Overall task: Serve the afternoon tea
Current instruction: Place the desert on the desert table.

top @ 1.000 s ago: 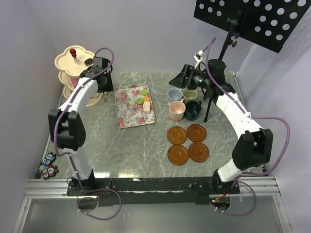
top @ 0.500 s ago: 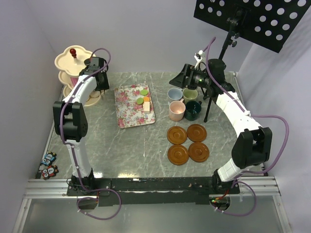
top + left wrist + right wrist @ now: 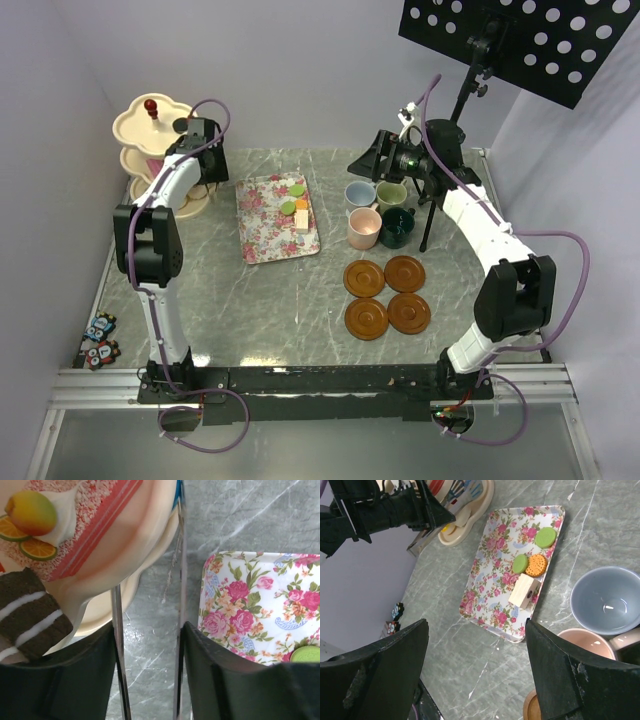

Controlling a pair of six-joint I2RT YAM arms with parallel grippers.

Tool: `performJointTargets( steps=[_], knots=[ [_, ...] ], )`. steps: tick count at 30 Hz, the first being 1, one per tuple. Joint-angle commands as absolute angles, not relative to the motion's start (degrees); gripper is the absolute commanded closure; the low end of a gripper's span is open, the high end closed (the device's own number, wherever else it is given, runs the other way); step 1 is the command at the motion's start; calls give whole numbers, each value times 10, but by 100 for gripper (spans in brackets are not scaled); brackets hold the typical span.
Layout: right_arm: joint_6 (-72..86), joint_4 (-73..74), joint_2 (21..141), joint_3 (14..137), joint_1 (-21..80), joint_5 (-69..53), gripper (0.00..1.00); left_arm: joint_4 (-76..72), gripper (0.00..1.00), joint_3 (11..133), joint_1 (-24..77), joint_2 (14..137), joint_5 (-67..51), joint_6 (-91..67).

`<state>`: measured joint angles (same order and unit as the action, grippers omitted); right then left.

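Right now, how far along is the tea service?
Done: a pink cake and a chocolate slice sit on the stand. In hand: the left gripper holds tongs beside it; the right gripper hangs open near the mugs. Left: three macarons and a cream block lie on the floral tray, and all four mugs stand off the bare saucers.

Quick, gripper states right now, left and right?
Left gripper: half open around the metal tongs, tong arms apart.
Right gripper: open, holding nothing.
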<state>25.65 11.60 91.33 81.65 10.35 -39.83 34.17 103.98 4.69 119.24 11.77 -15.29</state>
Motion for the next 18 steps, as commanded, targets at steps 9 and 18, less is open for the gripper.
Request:
performJointTargets(
  steps=[9,18],
  knots=[
    [250,105,920,853,99,-408,16,322,38,1042,40,1177,117,-156],
    [252,103,920,851,99,-409,16,315,45,1024,43,1157,120,-160]
  ],
)
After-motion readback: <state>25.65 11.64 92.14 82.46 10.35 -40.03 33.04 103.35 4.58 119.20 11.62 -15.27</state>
